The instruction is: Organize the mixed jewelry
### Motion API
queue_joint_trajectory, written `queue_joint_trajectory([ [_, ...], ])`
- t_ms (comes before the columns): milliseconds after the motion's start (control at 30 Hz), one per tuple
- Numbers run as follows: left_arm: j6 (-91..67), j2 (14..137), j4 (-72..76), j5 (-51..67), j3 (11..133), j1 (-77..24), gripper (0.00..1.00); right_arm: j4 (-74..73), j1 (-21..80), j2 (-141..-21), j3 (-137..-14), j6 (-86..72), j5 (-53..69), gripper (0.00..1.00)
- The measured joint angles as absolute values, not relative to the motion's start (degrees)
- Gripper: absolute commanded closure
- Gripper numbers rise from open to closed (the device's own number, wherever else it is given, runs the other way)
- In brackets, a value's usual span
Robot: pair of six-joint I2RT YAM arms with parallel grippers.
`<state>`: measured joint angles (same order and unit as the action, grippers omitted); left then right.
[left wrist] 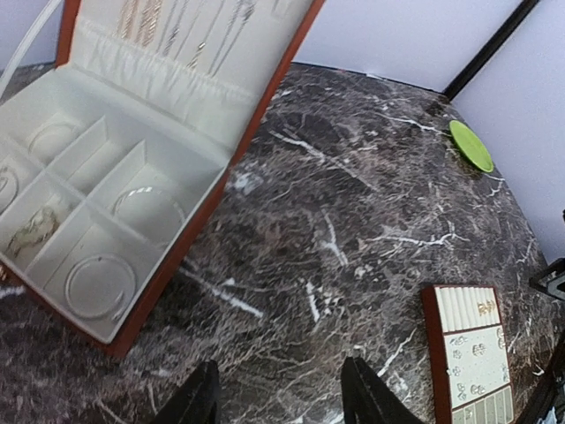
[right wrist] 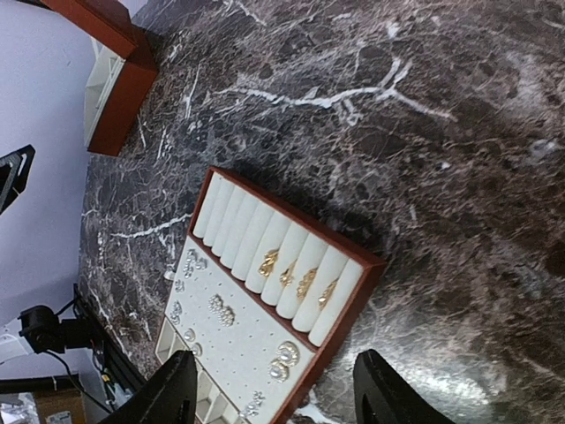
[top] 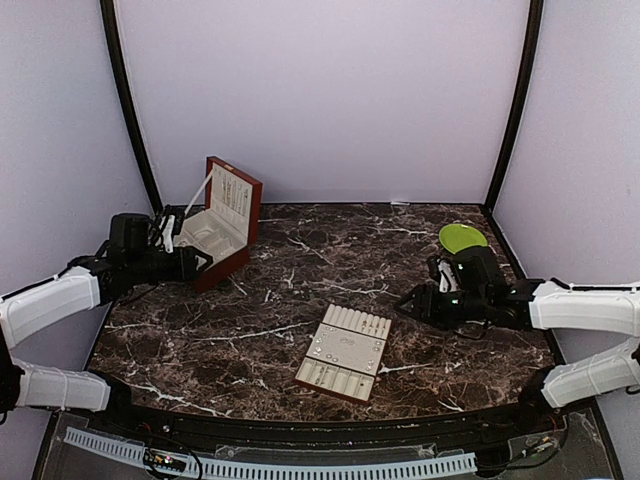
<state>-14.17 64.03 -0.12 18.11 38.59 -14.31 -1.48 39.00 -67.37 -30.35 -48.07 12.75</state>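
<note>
The cream slotted tray [top: 355, 322] lies flat at centre front. In the right wrist view [right wrist: 231, 221] its rolls hold several gold rings [right wrist: 269, 261], and its pad holds small silvery earrings [right wrist: 221, 309]. The tray also shows in the left wrist view [left wrist: 455, 309]. My right gripper [top: 403, 300] is open and empty, just right of the tray. My left gripper [top: 205, 262] is open and empty beside the open red-brown box [top: 235, 200], over bare marble [left wrist: 281, 375].
The box [left wrist: 168, 265] has white compartments holding thin bracelets [left wrist: 100, 284] and a chain [left wrist: 35, 231]. Necklaces [left wrist: 177, 26] hang in its raised lid. A green plate [top: 462, 237] sits at the back right. Purple walls and black poles enclose the table.
</note>
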Motion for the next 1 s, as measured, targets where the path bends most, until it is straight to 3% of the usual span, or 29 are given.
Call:
queue_joint_trajectory([
  [400,-30.5,52.2,-16.7,0.1,31.1,-14.3,0.57,-9.2,35.6,-69.0,-33.5,-39.9,8.7,0.33],
  [600,-40.8,48.3,-28.0,-7.6,28.3,-14.2,0.66,-9.1,35.6,-69.2,-33.4,-39.0,8.5,0.33],
  [1000,-49.8,53.7,-36.3,-8.3,28.2,-14.2,0.68,-8.2,35.6,-70.1,-33.3,-38.0,7.7,0.33],
])
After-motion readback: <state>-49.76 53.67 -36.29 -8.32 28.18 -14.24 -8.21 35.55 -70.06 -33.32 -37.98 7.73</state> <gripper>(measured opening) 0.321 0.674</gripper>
